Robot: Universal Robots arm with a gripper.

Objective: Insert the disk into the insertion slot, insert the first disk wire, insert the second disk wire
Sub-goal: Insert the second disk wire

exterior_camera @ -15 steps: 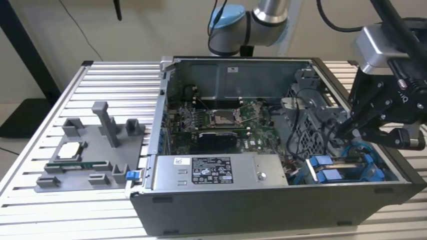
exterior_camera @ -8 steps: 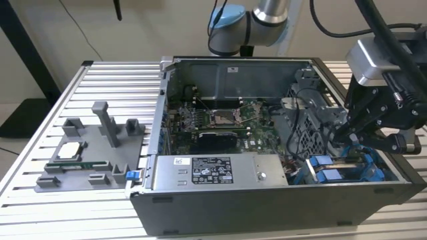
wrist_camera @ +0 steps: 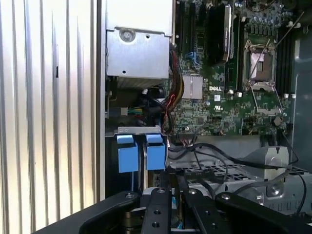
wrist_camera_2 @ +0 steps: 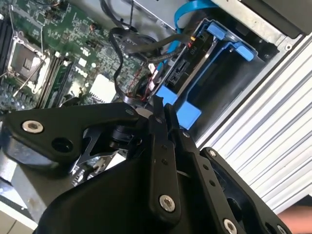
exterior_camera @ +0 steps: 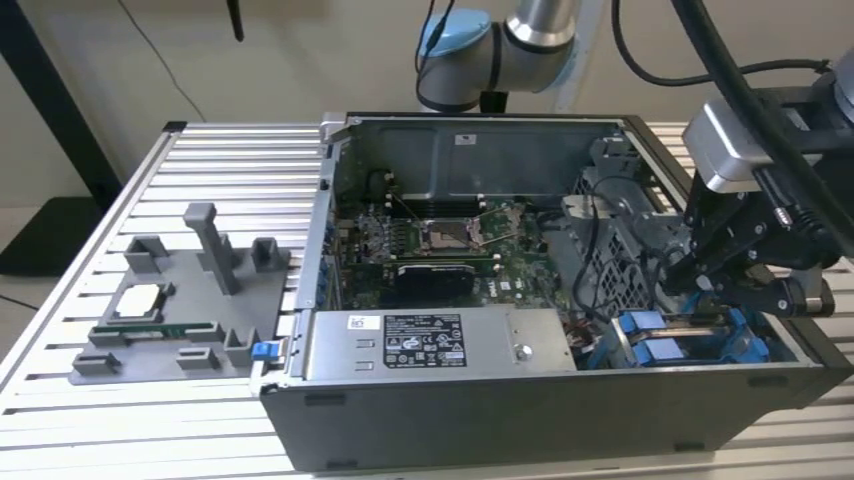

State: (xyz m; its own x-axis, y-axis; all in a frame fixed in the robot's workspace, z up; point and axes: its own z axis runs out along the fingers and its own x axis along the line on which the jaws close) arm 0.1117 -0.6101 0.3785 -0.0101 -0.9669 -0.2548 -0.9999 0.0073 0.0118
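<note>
Fingers (wrist_camera_2: 163,114) of the gripper (wrist_camera_2: 161,109) are pressed together, tips meeting just above a black cable (wrist_camera_2: 127,53) beside the blue carrier; nothing is visibly clamped between them. In the exterior view the gripper (exterior_camera: 694,268) hangs inside the open computer case (exterior_camera: 534,400), toward the exterior view's right, over the drive cage.

The disk (wrist_camera_2: 195,68) sits seated in the insertion slot (wrist_camera_2: 229,78) of the grey cage at the near right corner of the case. Its long axis runs into the bay, with its blue front tab (wrist_camera: 127,153) facing outward next to a second blue tab (wrist_camera: 156,152).

Black cables loop across the space between gripper and carrier, partly hiding the connector end. A light blue wire (wrist_camera_2: 195,10) arcs behind the cage.

Farther in lie the motherboard (exterior_camera: 427,245) and silver power supply (exterior_camera: 441,345). A grey fixture (exterior_camera: 174,300) stands on the slatted table (exterior_camera: 80,250) at far left.
</note>
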